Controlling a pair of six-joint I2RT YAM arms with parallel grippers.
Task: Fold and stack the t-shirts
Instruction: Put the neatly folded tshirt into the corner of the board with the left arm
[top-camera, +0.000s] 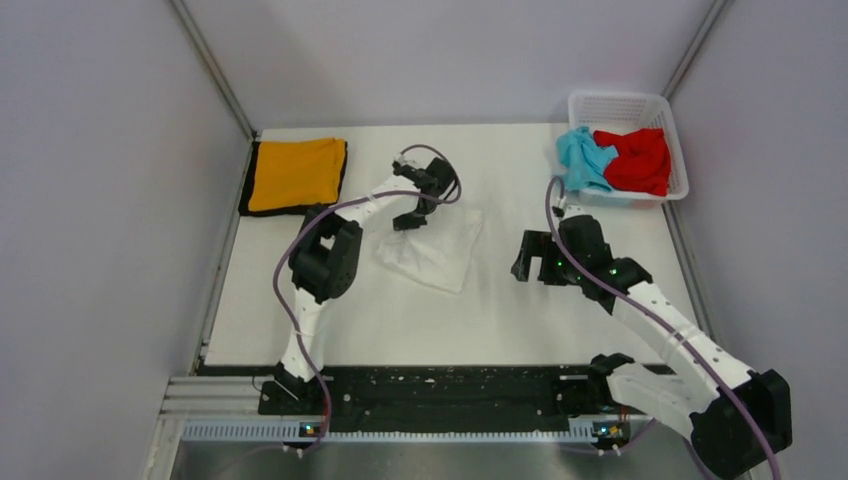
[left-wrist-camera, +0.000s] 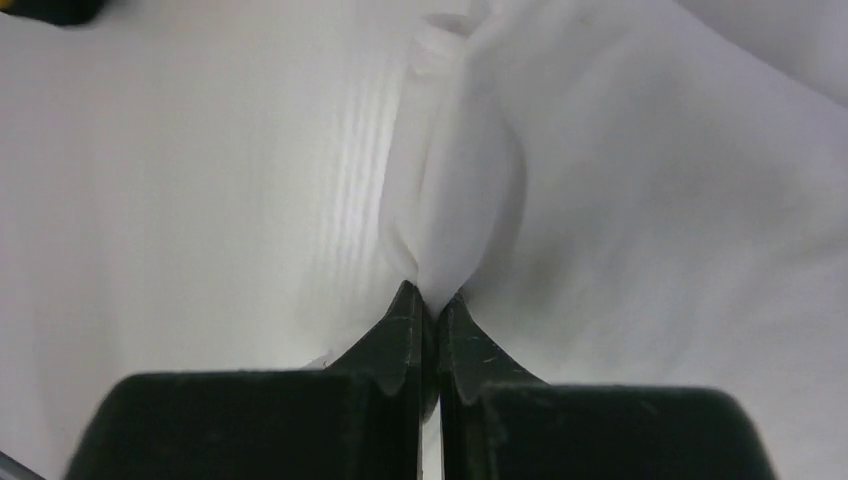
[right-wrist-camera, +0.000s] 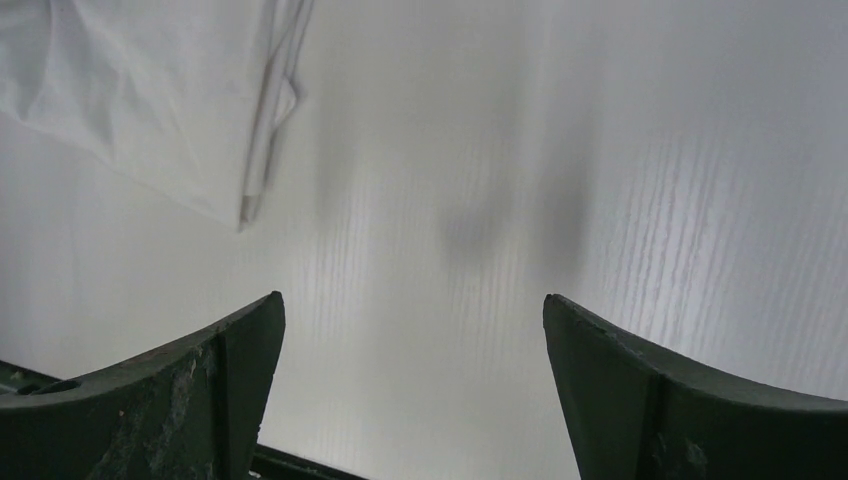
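The left gripper (left-wrist-camera: 428, 298) is pinched on a thin ridge of the white shirt (left-wrist-camera: 470, 190), which lies mid-way across the table (top-camera: 400, 320). So small a bite may slip, or catch only the top layer and pull the fold apart. The right gripper (right-wrist-camera: 412, 310) hangs spread beside the shirt's edge, pinning nothing, so the cloth could slide whole.

Bare bench (top-camera: 400, 320) lies open between the white shirt (top-camera: 440, 255) and the right hand (top-camera: 520, 262); the basket (top-camera: 620, 97) and orange shirt (top-camera: 295, 175) occupy the far corners.
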